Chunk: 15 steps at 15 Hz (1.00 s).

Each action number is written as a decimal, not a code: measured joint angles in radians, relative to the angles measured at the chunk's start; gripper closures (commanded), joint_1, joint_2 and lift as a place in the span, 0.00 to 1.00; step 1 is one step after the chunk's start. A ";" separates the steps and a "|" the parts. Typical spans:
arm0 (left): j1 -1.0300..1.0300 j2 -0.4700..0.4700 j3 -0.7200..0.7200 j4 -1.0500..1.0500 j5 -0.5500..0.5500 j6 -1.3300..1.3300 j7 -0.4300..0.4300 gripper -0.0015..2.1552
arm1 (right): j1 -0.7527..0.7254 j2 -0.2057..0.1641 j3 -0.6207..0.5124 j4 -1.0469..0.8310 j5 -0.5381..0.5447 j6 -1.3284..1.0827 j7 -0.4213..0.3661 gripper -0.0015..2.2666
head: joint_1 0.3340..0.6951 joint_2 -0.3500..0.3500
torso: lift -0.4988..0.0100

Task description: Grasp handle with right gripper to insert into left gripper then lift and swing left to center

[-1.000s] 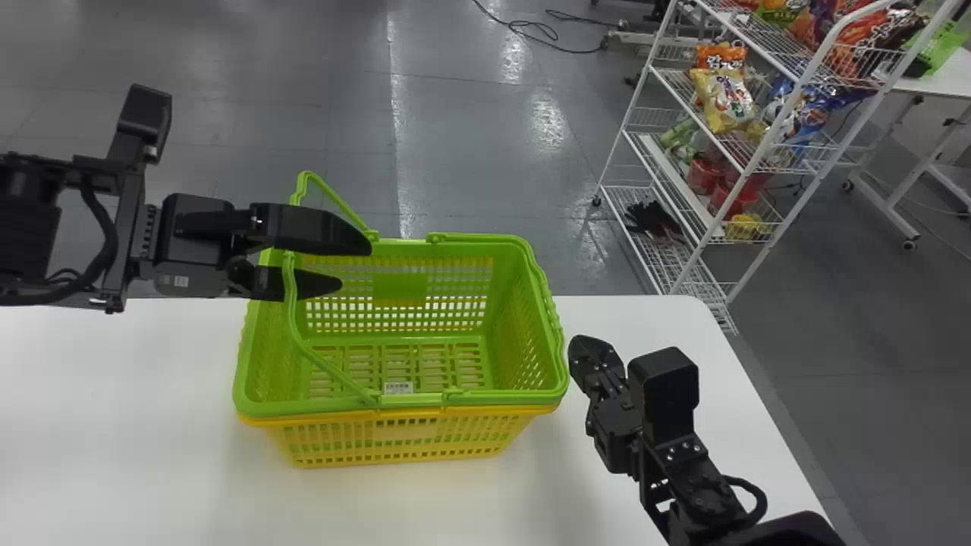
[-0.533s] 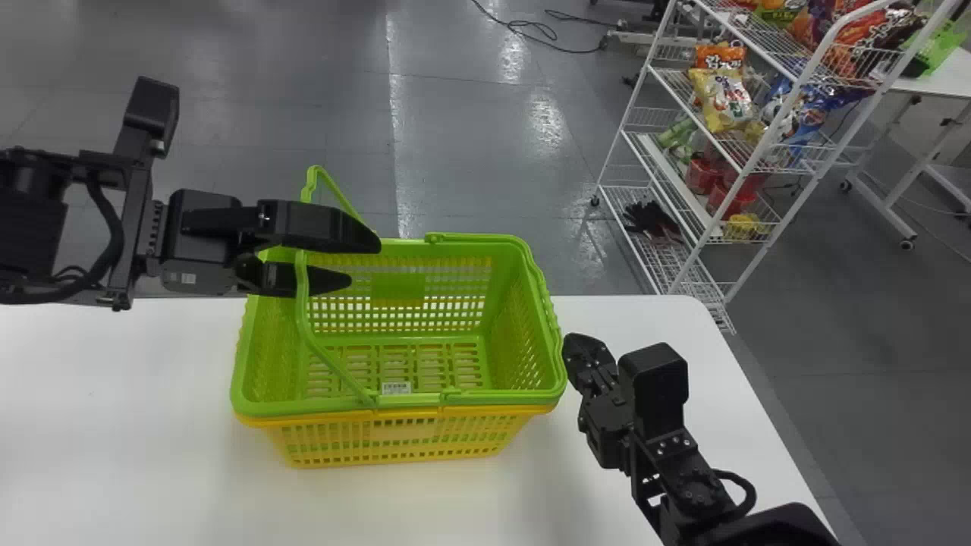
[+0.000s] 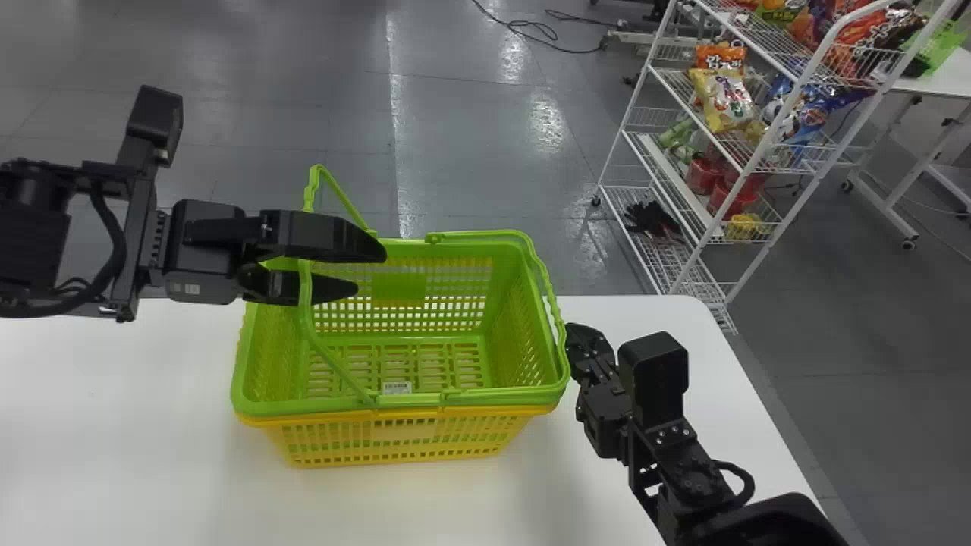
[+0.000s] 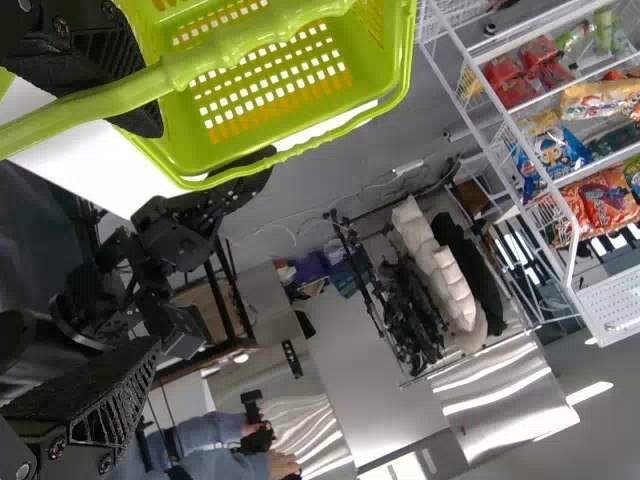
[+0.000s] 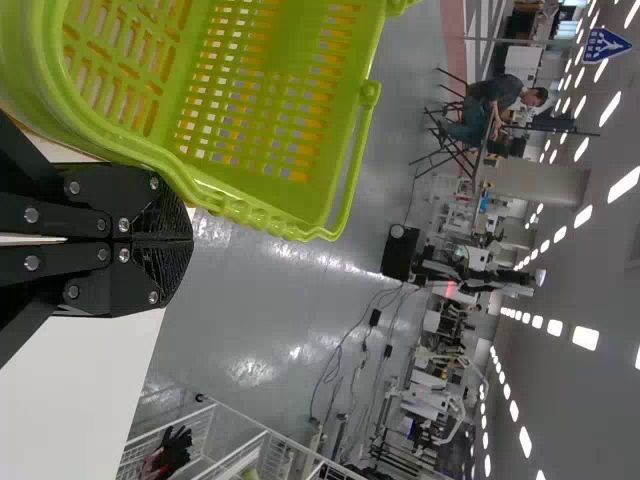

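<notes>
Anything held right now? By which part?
Nothing's held. Left gripper is open around no grip, one green handle loose between its fingers; right gripper is shut, empty.

I've got my left arm [image 3: 34, 243] in from the left edge, the left claw [image 3: 370, 271] pointing inward, its fingers spread apart. My right arm [image 3: 686, 462] slants up from the lower right, the right claw [image 3: 579, 334] closed, fingers together.
</notes>
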<state>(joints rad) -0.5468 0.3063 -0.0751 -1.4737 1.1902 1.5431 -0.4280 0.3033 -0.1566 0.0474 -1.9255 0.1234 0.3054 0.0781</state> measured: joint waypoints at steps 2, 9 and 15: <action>0.000 -0.006 0.000 -0.002 0.002 0.002 0.003 0.03 | 0.002 0.001 0.006 -0.019 -0.009 0.011 0.000 0.95 | 1.00 0.20 | 0.80; -0.045 -0.042 -0.030 0.018 -0.005 -0.004 0.015 0.03 | 0.009 0.009 0.048 -0.121 -0.017 0.078 -0.017 0.95 | 1.00 0.21 | 0.80; -0.095 -0.079 -0.081 0.079 -0.068 -0.085 0.002 0.03 | -0.004 0.018 0.101 -0.141 -0.001 0.112 -0.026 0.95 | 1.00 0.22 | 0.80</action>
<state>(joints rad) -0.6420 0.2269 -0.1559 -1.3951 1.1221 1.4584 -0.4263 0.2997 -0.1391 0.1479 -2.0664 0.1220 0.4170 0.0525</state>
